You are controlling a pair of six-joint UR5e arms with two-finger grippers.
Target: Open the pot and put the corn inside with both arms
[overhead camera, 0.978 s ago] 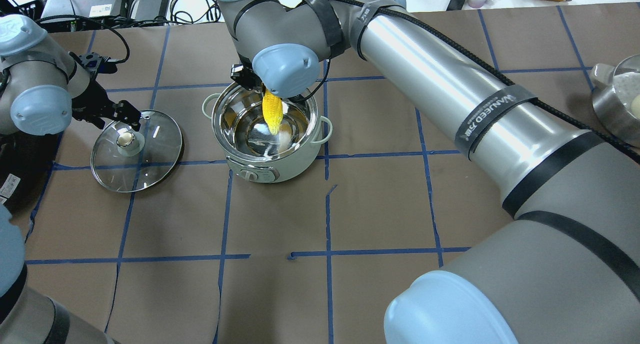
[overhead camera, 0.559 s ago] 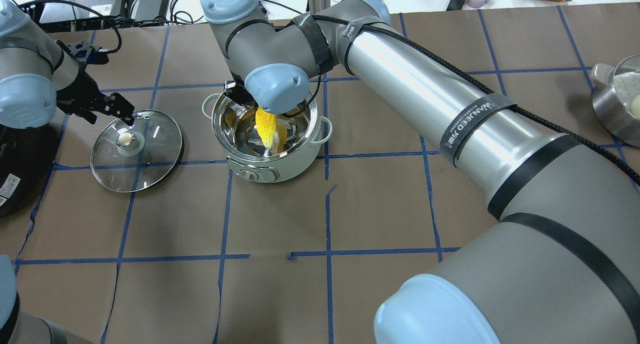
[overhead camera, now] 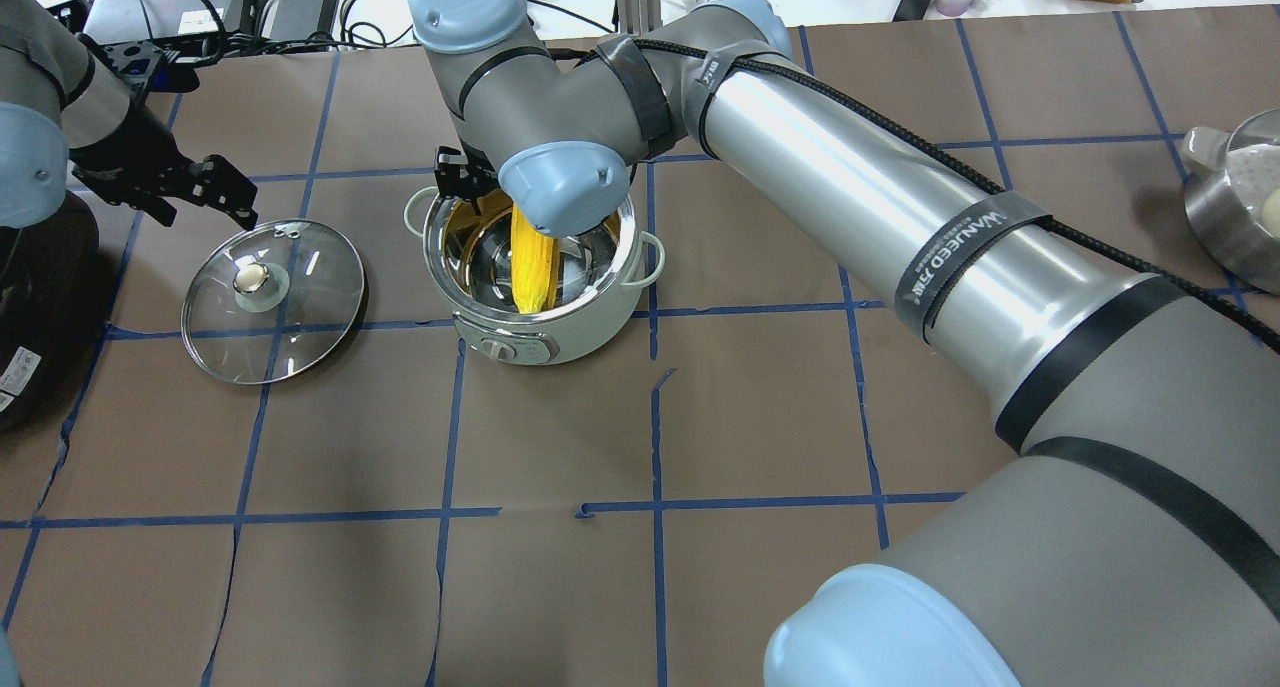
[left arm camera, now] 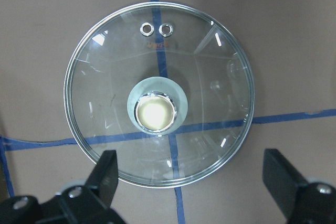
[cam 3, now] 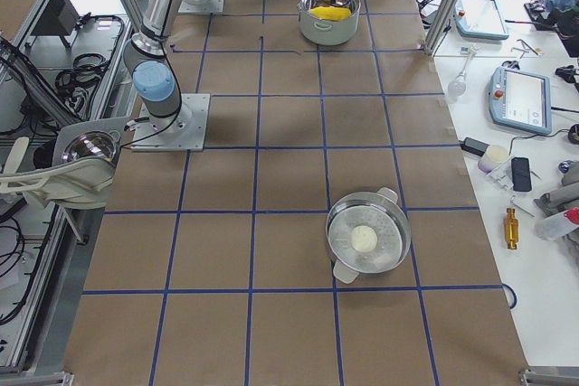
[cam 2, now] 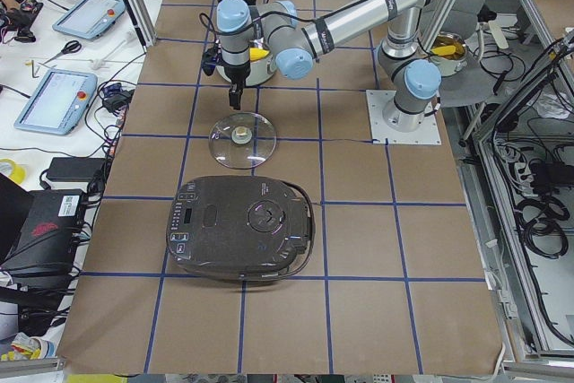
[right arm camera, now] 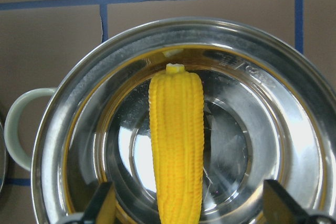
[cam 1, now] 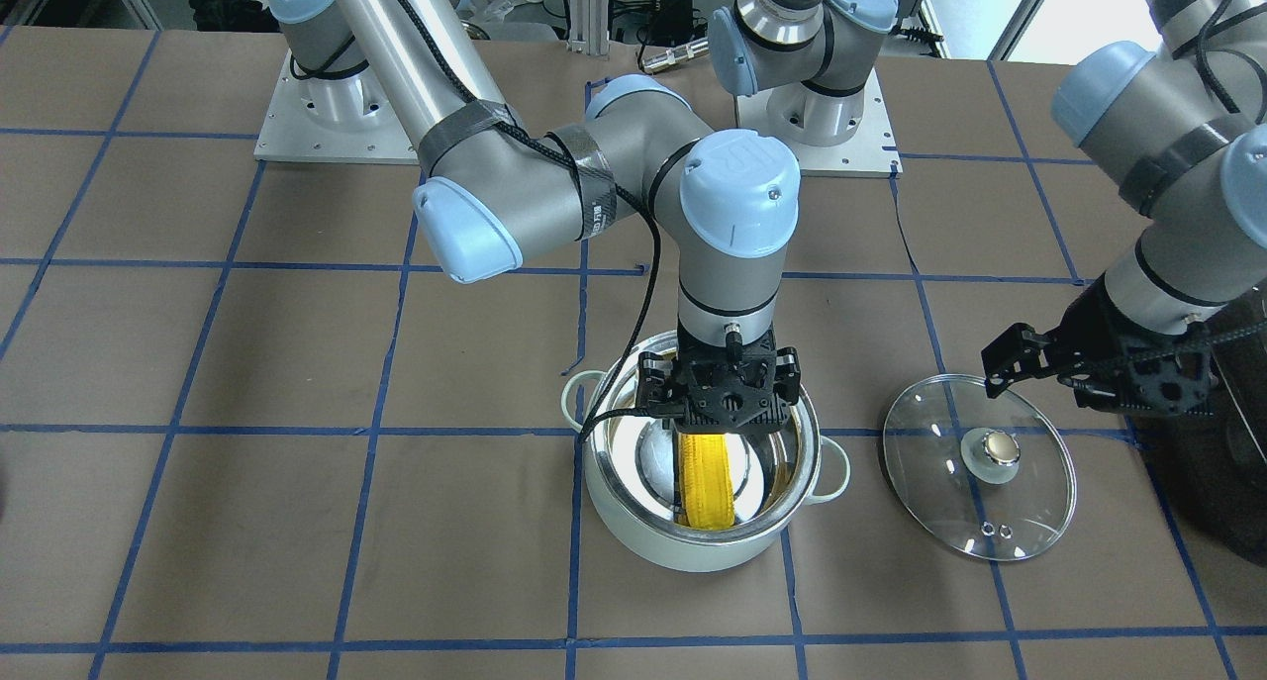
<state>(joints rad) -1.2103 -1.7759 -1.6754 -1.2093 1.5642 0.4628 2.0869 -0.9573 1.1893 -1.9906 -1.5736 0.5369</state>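
The pale-green pot [overhead camera: 520, 352] stands open near the table's middle and also shows in the front view [cam 1: 693, 556]. The yellow corn [overhead camera: 530, 267] lies slanted inside it, free of any grip, as the right wrist view [right arm camera: 177, 156] shows. My right gripper [cam 1: 721, 408] hangs over the pot, its fingers [right arm camera: 102, 205] spread wide on either side of the cob without touching it. The glass lid [overhead camera: 273, 297] lies flat on the table beside the pot. My left gripper [overhead camera: 205, 207] is open and empty, above and behind the lid [left arm camera: 157, 93].
A large black appliance [cam 2: 242, 226] sits on the table at the robot's left end, past the lid. A steel pot with something white inside [cam 3: 366, 237] stands toward the right end. Cables and small tools lie on the benches past the table's far edge.
My right gripper has opened and let go of the corn in the pot; the cob has dropped from upright to lying inside. My left gripper has drawn back and to the left from the lid.
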